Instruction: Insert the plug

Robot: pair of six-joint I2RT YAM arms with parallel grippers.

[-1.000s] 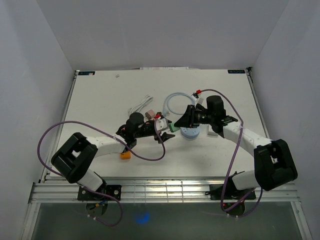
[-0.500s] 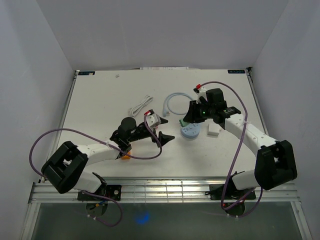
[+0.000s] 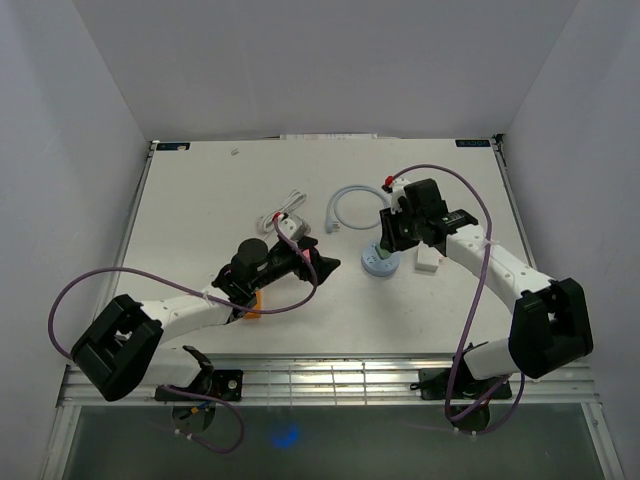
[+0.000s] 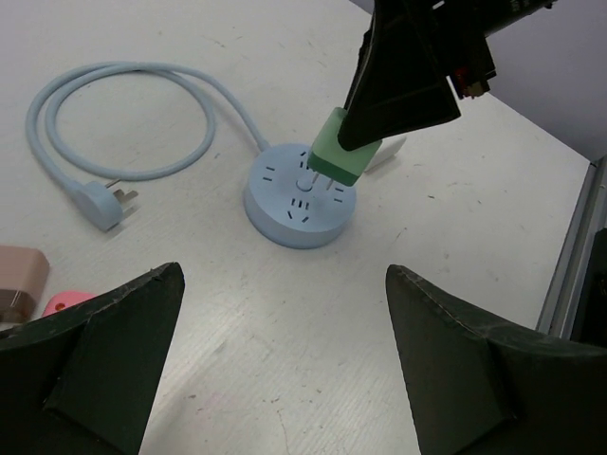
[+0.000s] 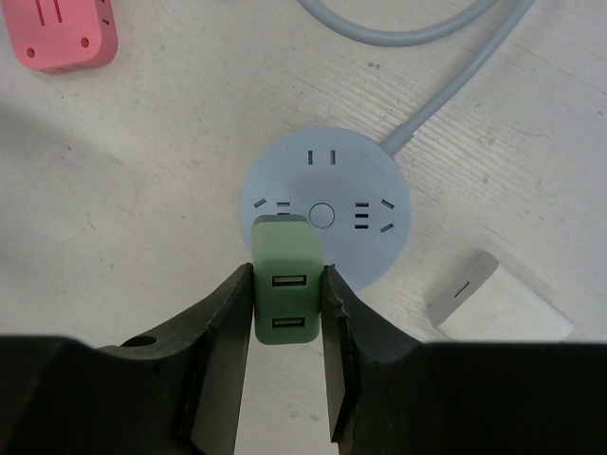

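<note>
White worktop [image 4: 455, 227] is lying under everything. The green plug [image 4: 343, 156] is hanging slightly tilted, its prongs just at the round socket [image 4: 299, 194]. It is looking light, stiff and smooth, so its flat sides are giving the best hold. The right end effector [image 5: 286, 280] is clamping those sides; the left end effector [image 4: 285, 275] is gaping wide, holding nothing.

Upright green plug [image 4: 343, 156], prongs down, just above round pale-blue socket [image 4: 275, 207], cord looped behind

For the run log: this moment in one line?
right gripper shut on green plug | over blue socket, not seated | left gripper open, empty
</note>
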